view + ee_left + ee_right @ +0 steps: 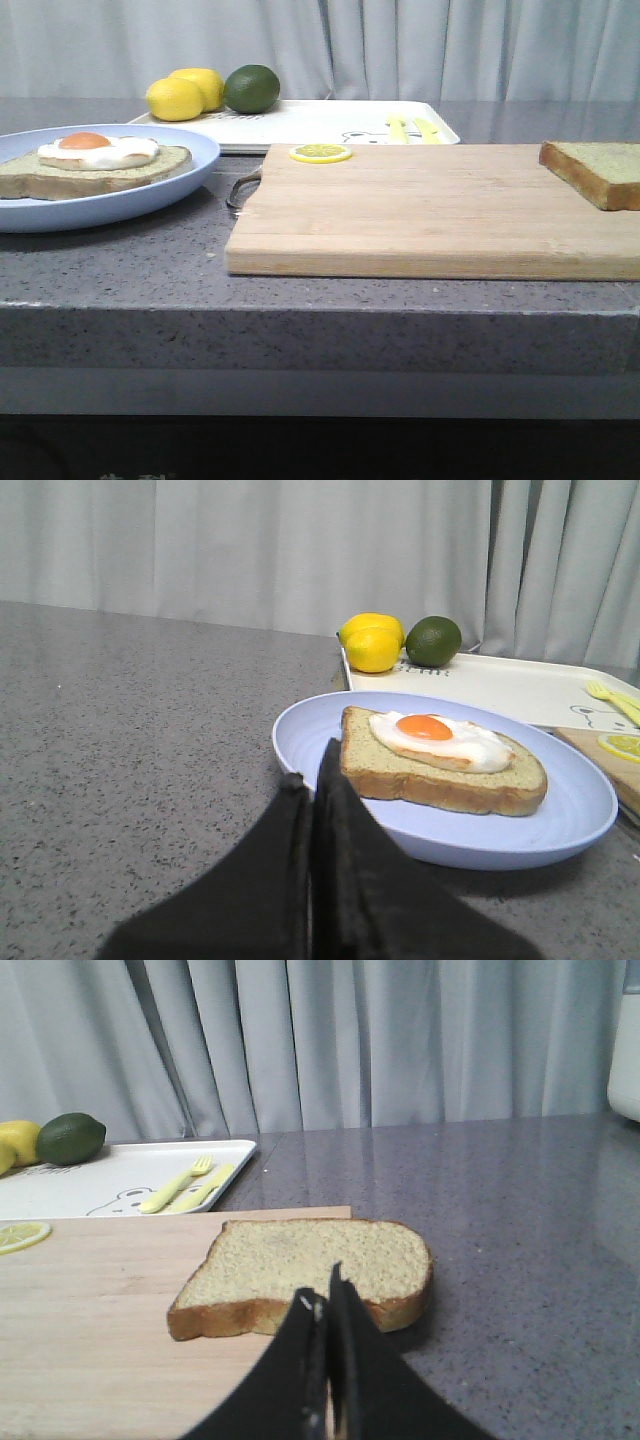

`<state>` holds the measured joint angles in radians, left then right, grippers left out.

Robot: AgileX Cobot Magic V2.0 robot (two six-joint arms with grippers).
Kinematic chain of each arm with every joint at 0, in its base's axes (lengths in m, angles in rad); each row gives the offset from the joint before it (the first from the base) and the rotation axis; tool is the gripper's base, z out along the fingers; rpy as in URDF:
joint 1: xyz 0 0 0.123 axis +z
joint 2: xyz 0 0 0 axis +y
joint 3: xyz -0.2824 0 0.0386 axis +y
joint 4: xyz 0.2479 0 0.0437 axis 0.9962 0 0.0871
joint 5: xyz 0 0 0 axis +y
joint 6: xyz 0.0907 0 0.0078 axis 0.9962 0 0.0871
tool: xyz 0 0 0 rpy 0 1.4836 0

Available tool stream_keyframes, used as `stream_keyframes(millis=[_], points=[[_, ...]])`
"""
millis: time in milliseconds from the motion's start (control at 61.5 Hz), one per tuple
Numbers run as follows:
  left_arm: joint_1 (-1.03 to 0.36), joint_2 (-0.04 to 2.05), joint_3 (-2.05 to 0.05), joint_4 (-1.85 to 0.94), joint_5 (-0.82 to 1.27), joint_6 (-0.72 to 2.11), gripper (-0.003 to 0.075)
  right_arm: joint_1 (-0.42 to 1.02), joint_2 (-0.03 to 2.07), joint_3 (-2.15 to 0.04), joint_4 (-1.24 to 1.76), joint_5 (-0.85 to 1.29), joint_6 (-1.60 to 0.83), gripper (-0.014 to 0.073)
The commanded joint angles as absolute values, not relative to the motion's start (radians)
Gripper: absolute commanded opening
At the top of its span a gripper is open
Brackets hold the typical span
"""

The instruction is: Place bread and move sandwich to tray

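The bare bread [598,170] lies at the right end of the wooden cutting board [430,210]; it also fills the right wrist view [310,1278], partly overhanging the board's edge. My right gripper [322,1292] is shut and empty just short of its crust. The sandwich [95,165], a slice topped with a fried egg, rests on a pale blue plate [150,195] at the left. My left gripper [312,768] is shut and empty at the plate's rim, close to the sandwich [440,765]. The white tray [330,122] lies at the back. Neither gripper shows in the front view.
Two lemons [185,93] and a lime [251,88] sit on the tray's left end, yellow cutlery [412,128] on its right. A lemon slice [320,153] lies on the board's far left corner. A white object [627,1050] stands far right.
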<state>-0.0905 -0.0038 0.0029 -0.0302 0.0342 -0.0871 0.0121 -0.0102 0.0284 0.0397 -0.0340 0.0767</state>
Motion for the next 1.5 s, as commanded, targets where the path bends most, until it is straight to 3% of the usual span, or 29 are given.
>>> stream_keyframes(millis=[0, 228, 455, 731, 1235, 1349, 1398, 1479], points=[[-0.089, -0.026, 0.003, -0.044, -0.091, -0.097, -0.002, 0.012, -0.028, 0.022, 0.029, -0.145, 0.076, -0.0067], [-0.089, -0.021, -0.14, -0.064, -0.065, -0.097, -0.002, 0.012, -0.028, -0.128, 0.062, -0.009, 0.076, -0.0067], [-0.089, 0.071, -0.469, -0.064, 0.207, -0.097, -0.002, 0.012, 0.035, -0.43, 0.063, 0.251, 0.076, -0.0067], [-0.089, 0.286, -0.795, -0.066, 0.496, -0.097, -0.002, 0.012, 0.271, -0.728, 0.065, 0.602, 0.076, -0.0067], [-0.089, 0.454, -0.81, -0.082, 0.517, -0.097, -0.002, 0.012, 0.463, -0.748, 0.067, 0.708, 0.076, -0.0057], [-0.089, 0.476, -0.81, -0.028, 0.565, -0.097, -0.0004, 0.012, 0.485, -0.748, 0.054, 0.719, 0.075, 0.0087], [-0.089, 0.481, -0.81, -0.014, 0.574, -0.097, 0.004, 0.012, 0.493, -0.748, 0.053, 0.729, 0.075, 0.019], [-0.089, 0.481, -0.81, -0.012, 0.576, -0.097, 0.0176, 0.012, 0.508, -0.746, 0.053, 0.743, 0.075, 0.0391]])
